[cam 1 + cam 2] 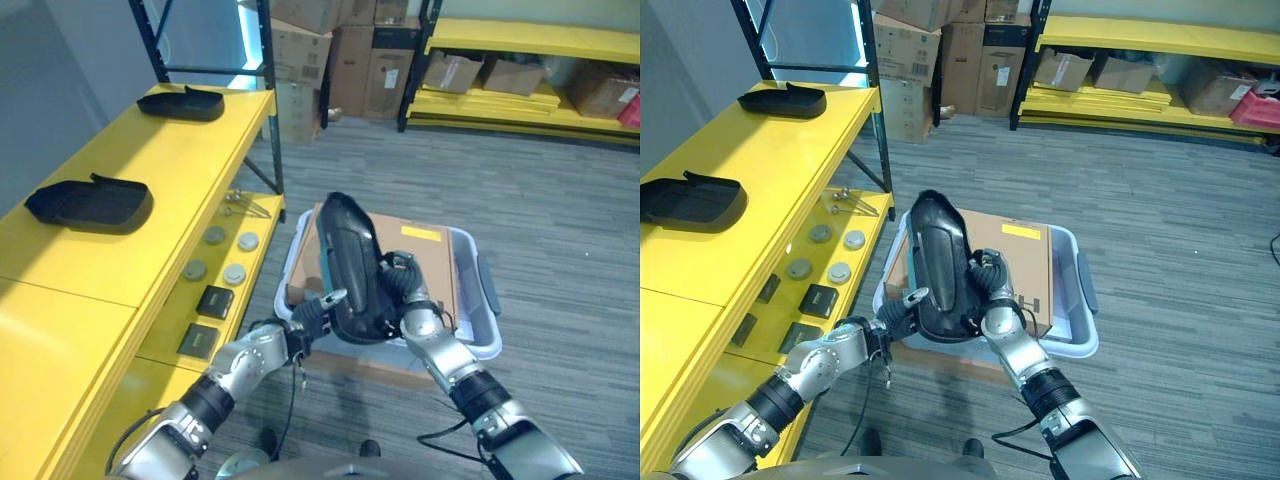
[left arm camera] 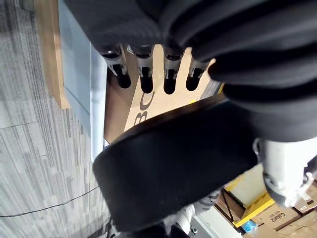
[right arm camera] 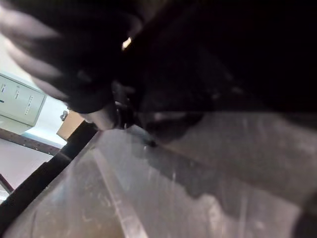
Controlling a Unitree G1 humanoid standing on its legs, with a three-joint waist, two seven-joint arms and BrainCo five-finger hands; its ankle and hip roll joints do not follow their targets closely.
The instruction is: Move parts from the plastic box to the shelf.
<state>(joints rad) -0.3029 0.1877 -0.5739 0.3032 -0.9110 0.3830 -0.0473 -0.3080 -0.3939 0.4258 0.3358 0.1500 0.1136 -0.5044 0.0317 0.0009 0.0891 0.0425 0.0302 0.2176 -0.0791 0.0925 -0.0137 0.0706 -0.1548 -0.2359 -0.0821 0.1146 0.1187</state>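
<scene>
While both hands are meeting at lower centre of the head views, the black part (image 1: 349, 262) is standing nearly upright between them, its long axis running from lower centre up toward the middle of the frame, leaning slightly left at the top. It is hanging above the plastic box (image 1: 478, 340), clear of the cardboard sheet (image 1: 420, 262) lying inside.

Right hand (image 1: 403, 283) is sitting against the part's right side, fingers curling onto its edge and gripping it. Left hand (image 1: 312, 312) is coming in from lower left, fingers (image 2: 145, 73) reaching out straight and relaxed, one tip touching the part's lower left edge; in the left wrist view the part is passing under the palm with the fingers not wrapping it, so this hand is reading as open, supporting only.

Yellow shelf (image 1: 150, 180) is taking up the left side of the frame, well apart from the part, with two similar black parts (image 1: 90, 202) already lying on its top.

Judgement: the carry is needing to go left and upward in frame, and the long axis is likely needing to tip down flat to match the parts already there. Left hand is nearer the shelf; right hand is doing the holding.
</scene>
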